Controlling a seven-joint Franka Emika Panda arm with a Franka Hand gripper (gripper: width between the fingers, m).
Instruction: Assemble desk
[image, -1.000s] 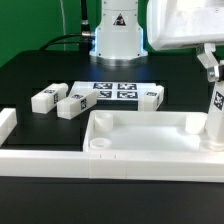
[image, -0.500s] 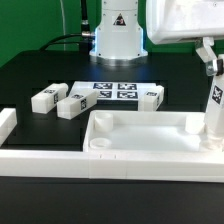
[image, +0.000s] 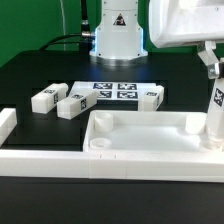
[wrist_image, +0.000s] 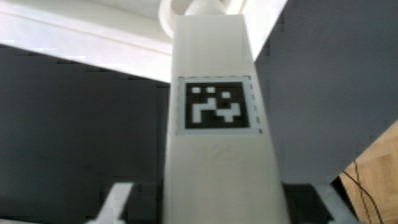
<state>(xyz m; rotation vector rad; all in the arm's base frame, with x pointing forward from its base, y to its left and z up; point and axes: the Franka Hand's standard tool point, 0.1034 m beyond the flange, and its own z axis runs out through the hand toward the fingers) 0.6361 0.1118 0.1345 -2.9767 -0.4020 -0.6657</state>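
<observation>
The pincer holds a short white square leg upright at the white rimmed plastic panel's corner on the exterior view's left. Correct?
No: the exterior view shows the pincer holding the short white square leg upright at the corner of the white rimmed plastic panel on that view's right.

A black worktop (image: 40, 75) fills most of the exterior view, matte with a faint sheen toward the back. Behind it hangs a green backdrop (image: 30, 20), evenly lit and without folds that can be made out. A dark cable (image: 62, 40) curves across the backdrop's lower edge. A long low white bar (image: 40, 160) runs along the front of the worktop, and a shorter bar (image: 6, 122) stands at the exterior view's left. The marker board (image: 115, 90) lies flat near the back. The wrist view shows the dark worktop (wrist_image: 71, 130) and a brownish patch (wrist_image: 374, 165), too blurred to identify.
</observation>
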